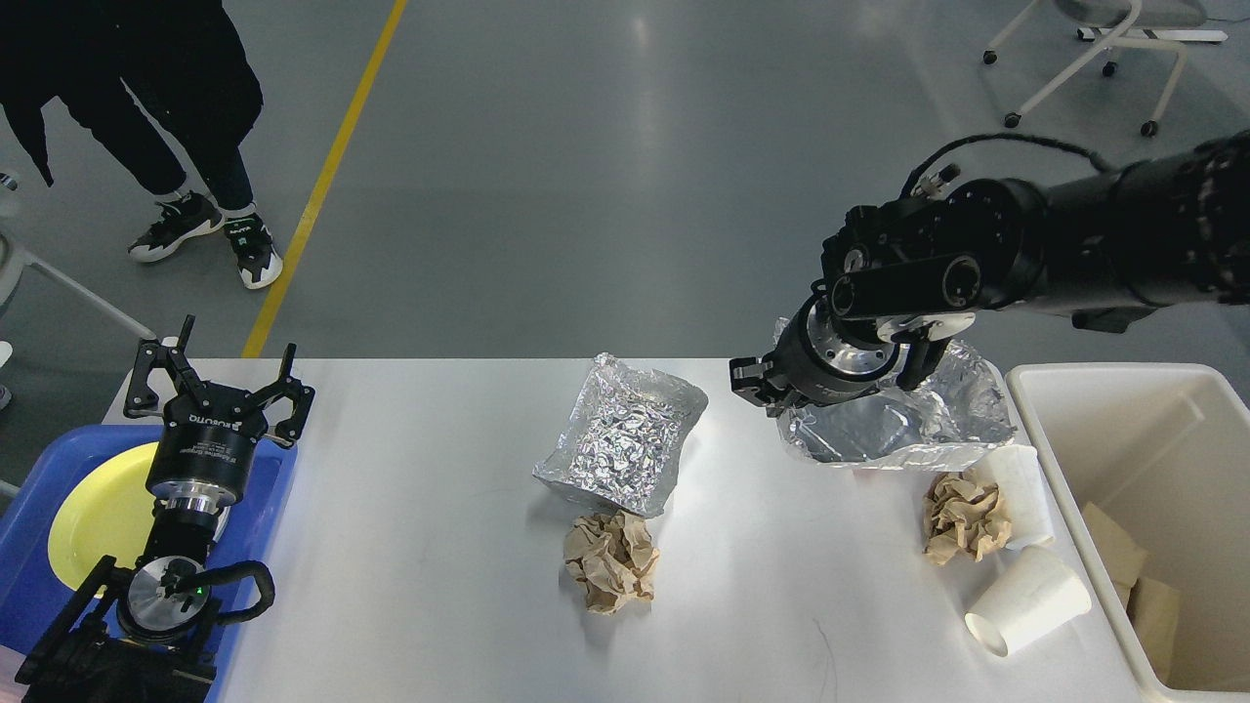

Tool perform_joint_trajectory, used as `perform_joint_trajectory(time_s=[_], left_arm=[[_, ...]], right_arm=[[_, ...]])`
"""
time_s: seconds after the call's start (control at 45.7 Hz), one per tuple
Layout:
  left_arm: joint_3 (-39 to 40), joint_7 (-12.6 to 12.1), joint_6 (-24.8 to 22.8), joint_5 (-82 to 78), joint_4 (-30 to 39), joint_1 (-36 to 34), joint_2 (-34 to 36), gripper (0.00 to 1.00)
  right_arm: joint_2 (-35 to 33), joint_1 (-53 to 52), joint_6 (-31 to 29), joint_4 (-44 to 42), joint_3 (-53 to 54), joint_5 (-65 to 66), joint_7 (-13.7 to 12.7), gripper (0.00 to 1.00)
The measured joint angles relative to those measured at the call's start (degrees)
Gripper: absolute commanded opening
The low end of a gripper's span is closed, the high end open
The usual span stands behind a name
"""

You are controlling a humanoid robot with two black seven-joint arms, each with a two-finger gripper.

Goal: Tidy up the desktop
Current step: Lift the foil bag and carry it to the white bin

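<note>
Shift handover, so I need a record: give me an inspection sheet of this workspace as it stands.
Surface: white desktop, mostly bare on its left half.
Job's things: foil bag at centre; second foil bag lifted by the right claw.
Clutter: crumpled brown paper near the centre bag; another paper wad; two paper cups on their sides.
Grippers: right claw shut on the second foil bag's edge; left claw open, holding nothing.
Cables: black cable looped over the right wrist.
Surroundings: cream bin holding brown scraps; blue tray with yellow plate; person, chair.
</note>
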State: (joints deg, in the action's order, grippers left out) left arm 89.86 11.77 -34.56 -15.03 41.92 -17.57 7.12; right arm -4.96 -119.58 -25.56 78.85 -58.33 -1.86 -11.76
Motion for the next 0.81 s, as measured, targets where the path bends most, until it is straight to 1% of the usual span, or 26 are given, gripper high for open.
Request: perform_joint_trajectory(time_s=[0.131, 0.262, 0.306, 0.459, 0.591, 0.722, 0.809], left_arm=[[0.01, 0.00, 0.00, 0.00, 0.00, 0.00, 0.00, 0.96], [0.05, 0.00, 0.00, 0.00, 0.00, 0.00, 0.00, 0.96], [0.05, 0.00, 0.00, 0.00, 0.00, 0.00, 0.00, 0.96], [0.05, 0.00, 0.00, 0.00, 0.00, 0.00, 0.00, 0.96], [0.05, 0.00, 0.00, 0.00, 0.00, 0.00, 0.00, 0.96], [0.05, 0.00, 0.00, 0.00, 0.00, 0.02, 0.00, 0.96], [0.05, 0.00, 0.00, 0.01, 0.00, 0.03, 0.00, 0.96]], right_arm=[[-1.91, -10.25, -6.21, 6.46, -3.45, -0.01, -0.01, 0.00], [-4.03, -15.25, -11.86, 10.58, -4.32, -0.01, -0.01, 0.00], [-4.37, -15.74, -12.70, 11.24, -4.39, -0.02, 0.00, 0.00], [-5.14, -16.08, -13.30, 12.11, -4.73, -0.06, 0.00, 0.00], [-7.61, -15.34, -12.61, 11.84, -6.72, -0.07, 0.00, 0.00], [-12.59, -12.18, -10.71, 9.18, -11.36, -0.24, -0.03, 0.00], [-17.08, -8.01, -10.14, 4.56, -13.50, -0.22, -0.06, 0.00]])
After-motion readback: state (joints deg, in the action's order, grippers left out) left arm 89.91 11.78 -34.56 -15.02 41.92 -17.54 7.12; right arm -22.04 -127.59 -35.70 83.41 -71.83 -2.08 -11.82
